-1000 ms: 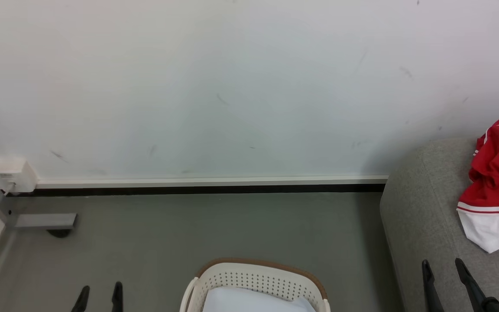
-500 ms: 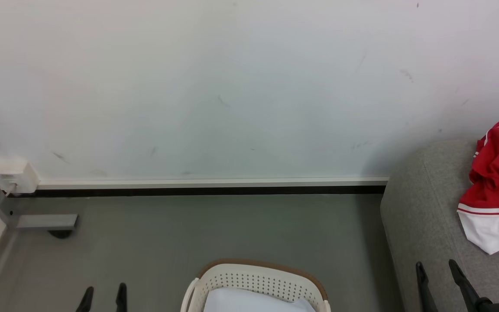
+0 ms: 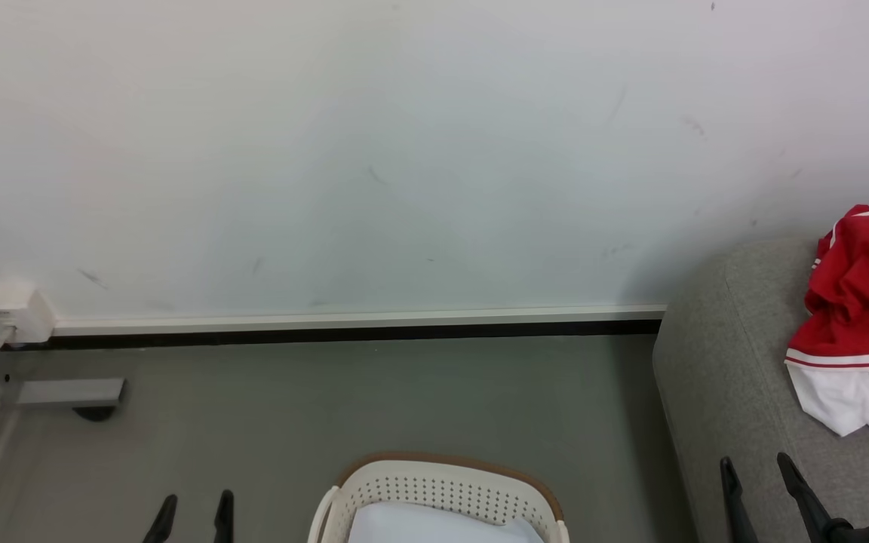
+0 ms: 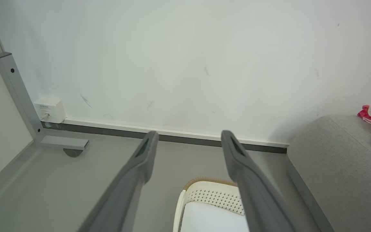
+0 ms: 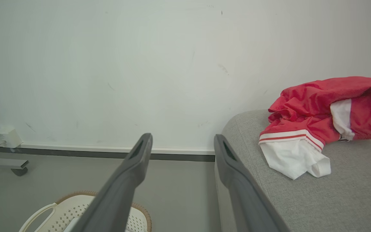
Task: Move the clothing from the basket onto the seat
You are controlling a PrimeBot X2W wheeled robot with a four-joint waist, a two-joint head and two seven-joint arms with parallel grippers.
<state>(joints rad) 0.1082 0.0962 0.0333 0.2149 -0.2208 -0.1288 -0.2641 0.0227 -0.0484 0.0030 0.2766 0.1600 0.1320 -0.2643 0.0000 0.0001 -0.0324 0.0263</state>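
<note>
The clothing point(image 3: 861, 309), a crumpled red jersey with a white panel and striped trim, lies on the grey seat point(image 3: 729, 377) at the right; it shows again in the right wrist view as clothing point(image 5: 320, 116) on the seat point(image 5: 333, 193). The cream basket point(image 3: 442, 490) stands on the floor at the bottom centre, with a pale blue-white sheet inside. My left gripper point(image 3: 193, 505) is open, left of the basket. My right gripper point(image 3: 755, 467) is open above the seat's front edge, apart from the jersey. Both hold nothing.
A white wall with a dark skirting strip runs behind. A white socket box point(image 3: 8, 313) and a grey metal frame foot point(image 3: 65, 392) sit at the far left. Grey floor lies between basket and wall.
The whole head view has shifted slightly left, so the camera moved. Both grippers stay open and empty; the left one has edged towards the basket.
</note>
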